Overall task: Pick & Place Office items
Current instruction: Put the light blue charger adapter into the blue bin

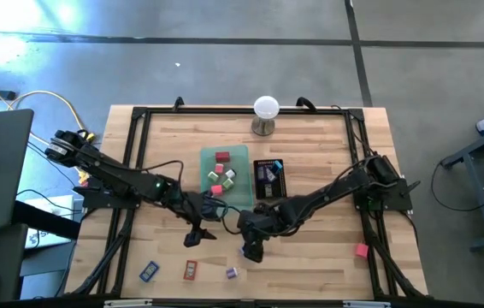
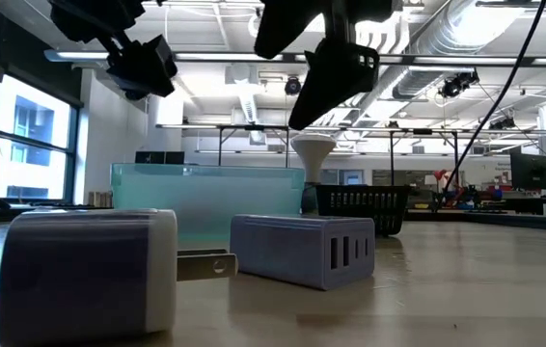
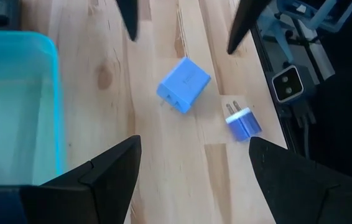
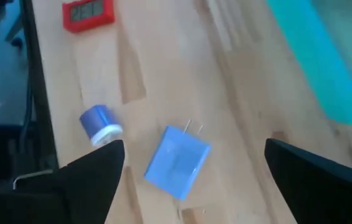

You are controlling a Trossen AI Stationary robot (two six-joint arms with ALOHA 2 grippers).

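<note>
front left: purple plug charger (image 2: pixel 85 275) lying on my table (image 2: pixel 466 289)
middle: purple multi-port block (image 2: pixel 304 251)
behind: teal tray (image 2: pixel 205 198), black mesh tray (image 2: pixel 362 204)

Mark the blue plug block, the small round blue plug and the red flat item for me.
blue plug block (image 4: pixel 177 163), right wrist view, middle of its broad face.
small round blue plug (image 4: pixel 99 122), right wrist view, its blue body.
red flat item (image 4: pixel 88 14), right wrist view, its face.

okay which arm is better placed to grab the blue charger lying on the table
Right, probably. The right claw hangs open directly over the blue charger, which lies between its fingers' line. The left claw is also open and sees it, but sits farther back, beside the green tray.
</note>
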